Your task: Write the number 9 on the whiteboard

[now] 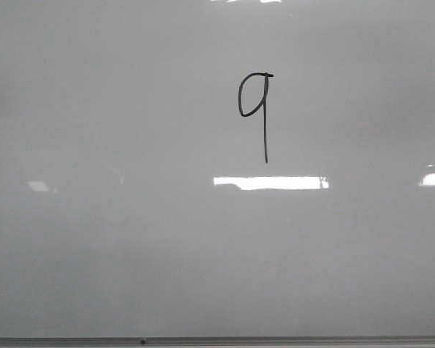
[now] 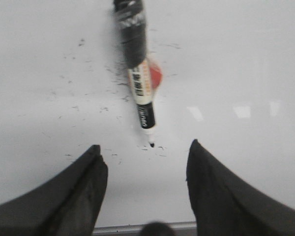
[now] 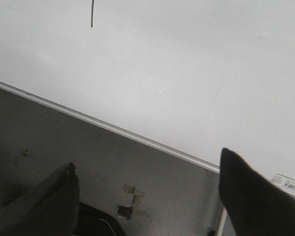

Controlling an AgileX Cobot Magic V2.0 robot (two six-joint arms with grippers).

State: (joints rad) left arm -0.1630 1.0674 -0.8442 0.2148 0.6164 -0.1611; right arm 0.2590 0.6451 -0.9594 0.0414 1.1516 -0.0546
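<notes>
The whiteboard [image 1: 130, 254] fills the front view, and neither gripper shows there. The number 9 [image 1: 255, 105] is drawn in thin black line right of centre on the upper board, with a small loop and a long straight tail. In the left wrist view a black-and-white marker [image 2: 140, 91] lies on the whiteboard [image 2: 246, 59], its bare tip pointing at my left gripper [image 2: 145, 145]. That gripper is open and holds nothing; the tip sits just beyond the gap. My right gripper [image 3: 146, 158] is open and empty over the grey table, beside the whiteboard [image 3: 196, 73]. The tail end of the number 9 [image 3: 92, 17] shows there.
A thin grey metal edge strip [image 1: 217, 340] runs along the board's near side, also seen as the edge strip [image 3: 113, 128]. Small black ink specks [image 2: 88, 105] dot the board around the marker. A torn tape scrap [image 3: 130, 201] lies on the grey table [image 3: 49, 132].
</notes>
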